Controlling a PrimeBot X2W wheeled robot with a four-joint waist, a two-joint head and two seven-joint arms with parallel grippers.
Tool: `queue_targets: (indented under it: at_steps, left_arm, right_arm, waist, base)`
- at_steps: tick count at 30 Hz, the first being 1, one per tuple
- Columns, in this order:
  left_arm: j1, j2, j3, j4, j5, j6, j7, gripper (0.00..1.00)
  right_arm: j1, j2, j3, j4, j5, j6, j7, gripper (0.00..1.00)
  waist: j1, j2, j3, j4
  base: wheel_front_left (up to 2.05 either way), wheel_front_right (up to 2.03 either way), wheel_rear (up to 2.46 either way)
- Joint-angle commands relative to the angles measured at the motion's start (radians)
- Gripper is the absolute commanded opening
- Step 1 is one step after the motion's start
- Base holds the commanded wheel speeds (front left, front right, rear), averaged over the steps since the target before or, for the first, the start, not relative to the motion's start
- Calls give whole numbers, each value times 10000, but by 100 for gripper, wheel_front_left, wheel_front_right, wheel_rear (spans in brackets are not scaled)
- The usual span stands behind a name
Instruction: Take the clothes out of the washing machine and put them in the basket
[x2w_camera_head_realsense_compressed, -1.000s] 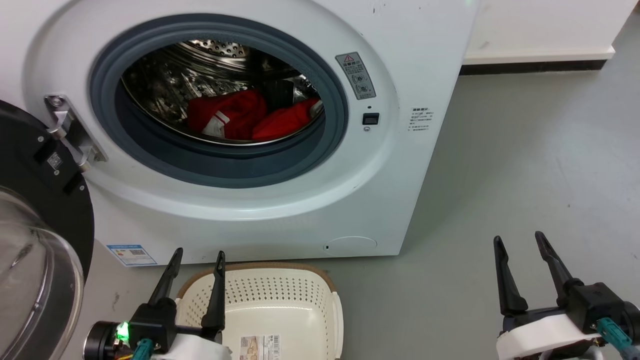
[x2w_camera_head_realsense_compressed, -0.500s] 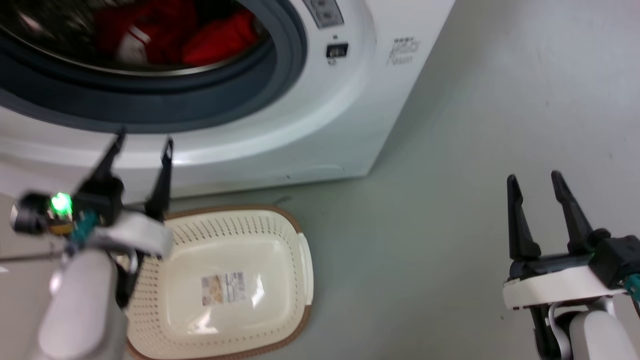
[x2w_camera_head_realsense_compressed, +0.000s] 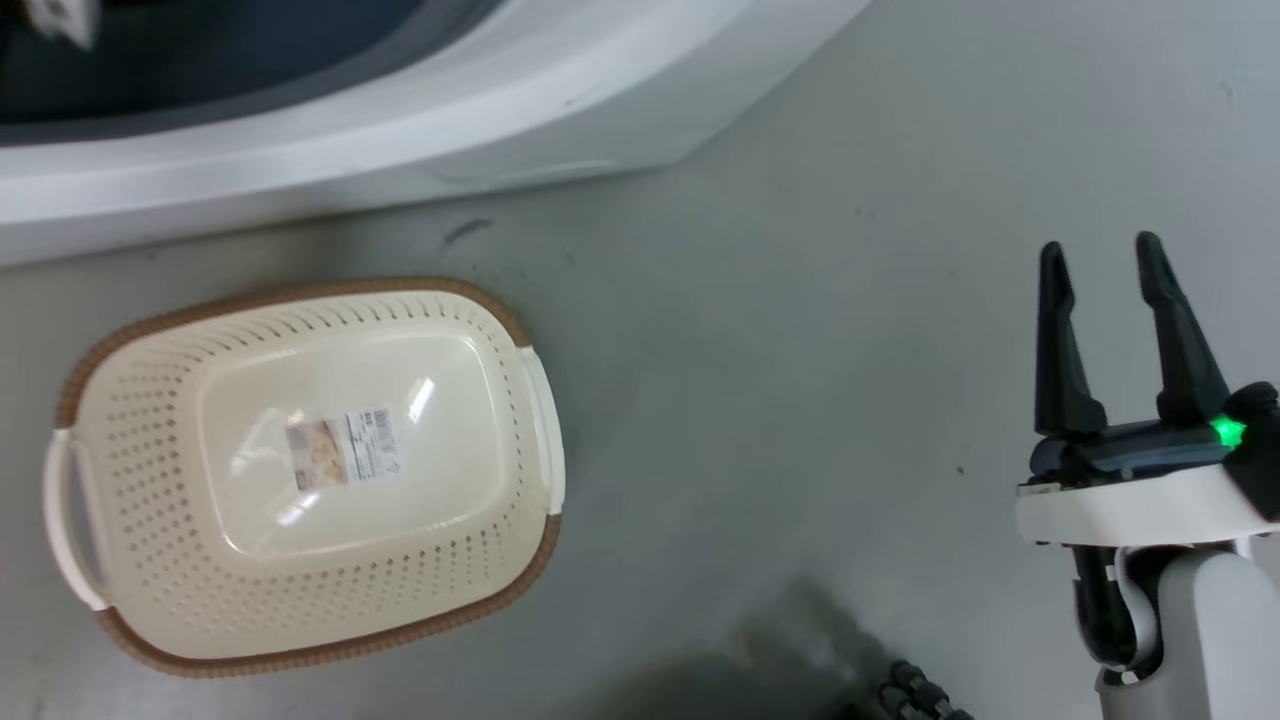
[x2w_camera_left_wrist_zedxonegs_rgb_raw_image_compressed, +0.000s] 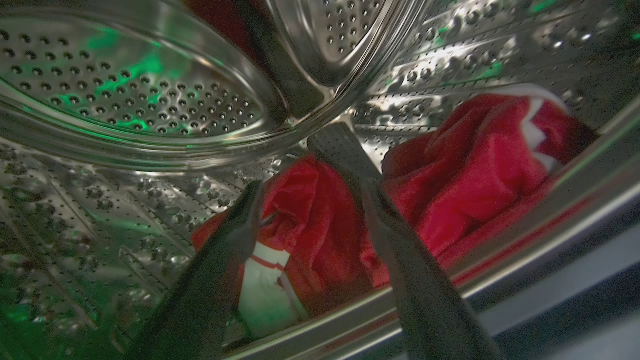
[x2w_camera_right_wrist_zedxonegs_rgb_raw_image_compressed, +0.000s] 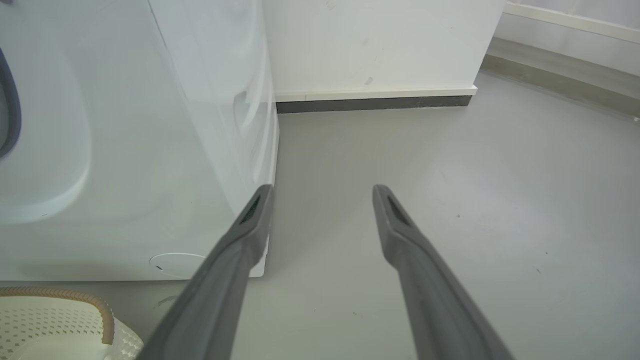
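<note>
In the left wrist view my left gripper (x2w_camera_left_wrist_zedxonegs_rgb_raw_image_compressed: 292, 162) is inside the washing machine's steel drum (x2w_camera_left_wrist_zedxonegs_rgb_raw_image_compressed: 125, 100), open. Red clothes (x2w_camera_left_wrist_zedxonegs_rgb_raw_image_compressed: 465, 170) lie on the drum floor just beyond its fingertips. One piece with white stripes (x2w_camera_left_wrist_zedxonegs_rgb_raw_image_compressed: 310, 240) shows between the two fingers; whether they touch it I cannot tell. The cream basket (x2w_camera_head_realsense_compressed: 290, 292) with its brown rim stands on the floor in front of the washing machine (x2w_camera_head_realsense_compressed: 400, 120), holding just a paper label. My right gripper (x2w_camera_head_realsense_compressed: 1099, 246) hangs open over bare floor, well right of the basket, nothing in it.
Grey floor stretches to the right of the machine. In the right wrist view the right gripper (x2w_camera_right_wrist_zedxonegs_rgb_raw_image_compressed: 322, 190) points at the floor beside the machine's white side (x2w_camera_right_wrist_zedxonegs_rgb_raw_image_compressed: 150, 150), with a wall and dark skirting (x2w_camera_right_wrist_zedxonegs_rgb_raw_image_compressed: 375, 103) behind. A corner of the basket (x2w_camera_right_wrist_zedxonegs_rgb_raw_image_compressed: 75, 295) shows at the lower left.
The head camera has tilted down, from the porthole to the basket and floor. My left gripper has moved from beside the basket into the drum. The right gripper stays open.
</note>
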Motion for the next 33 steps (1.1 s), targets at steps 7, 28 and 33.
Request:
queue_targets:
  at_steps: [7,28,33]
  left_arm:
    - [-3401,740,-2053,1368,-585,1,2412,100]
    - [-6625,1973,-3744,3402,-2523,0,6019,100]
    - [-6637,1898,-4094,3676,-2570,0,6226,100]
  right_arm:
    - [-265,15,728,-283,188,-7,-23,100]
    - [-71,13,1746,-530,1101,-7,-25,100]
    - [-62,12,1379,-552,1315,-7,-25,100]
  waist:
    - [-3,0,1598,-657]
    - [-3,0,2834,-1723]
    - [-3,0,2929,-1664]
  base:
    - [0,0,0]
    - [0,0,0]
    - [0,0,0]
